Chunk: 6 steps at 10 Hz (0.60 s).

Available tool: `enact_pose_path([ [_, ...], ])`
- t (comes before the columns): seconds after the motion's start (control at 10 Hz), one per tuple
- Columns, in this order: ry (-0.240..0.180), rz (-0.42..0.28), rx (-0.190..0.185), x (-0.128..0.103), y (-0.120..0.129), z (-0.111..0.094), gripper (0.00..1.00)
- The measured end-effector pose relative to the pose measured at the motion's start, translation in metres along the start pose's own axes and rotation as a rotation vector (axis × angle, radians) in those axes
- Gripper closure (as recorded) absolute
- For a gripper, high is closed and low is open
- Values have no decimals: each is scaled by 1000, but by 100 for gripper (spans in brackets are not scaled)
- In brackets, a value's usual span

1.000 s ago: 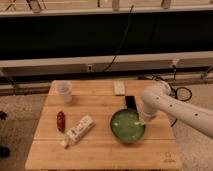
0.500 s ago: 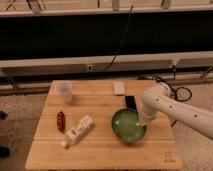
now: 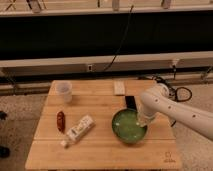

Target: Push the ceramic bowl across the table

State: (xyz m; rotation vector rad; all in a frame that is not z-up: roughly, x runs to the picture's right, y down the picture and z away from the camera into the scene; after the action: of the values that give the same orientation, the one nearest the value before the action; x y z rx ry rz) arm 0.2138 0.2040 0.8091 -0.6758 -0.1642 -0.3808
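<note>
The green ceramic bowl [image 3: 129, 126] sits on the right half of the light wooden table [image 3: 100, 152]. It has a darker rim and a paler inside. My white arm reaches in from the right. The gripper [image 3: 145, 119] is at the bowl's right rim, partly over its inside, and seems to touch it. The arm's last link hides the bowl's far right edge.
A translucent white cup [image 3: 64, 91] stands at the table's back left. A red oblong item [image 3: 60, 120] and a white tube [image 3: 80, 129] lie left of the bowl. A white packet [image 3: 119, 88] and a black flat object [image 3: 130, 102] lie behind the bowl. Cables lie on the floor at right.
</note>
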Motion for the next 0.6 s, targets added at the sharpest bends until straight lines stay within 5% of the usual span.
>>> enact_pose_path([
  [0.6, 9, -92, -3, -15, -12, 7, 98],
])
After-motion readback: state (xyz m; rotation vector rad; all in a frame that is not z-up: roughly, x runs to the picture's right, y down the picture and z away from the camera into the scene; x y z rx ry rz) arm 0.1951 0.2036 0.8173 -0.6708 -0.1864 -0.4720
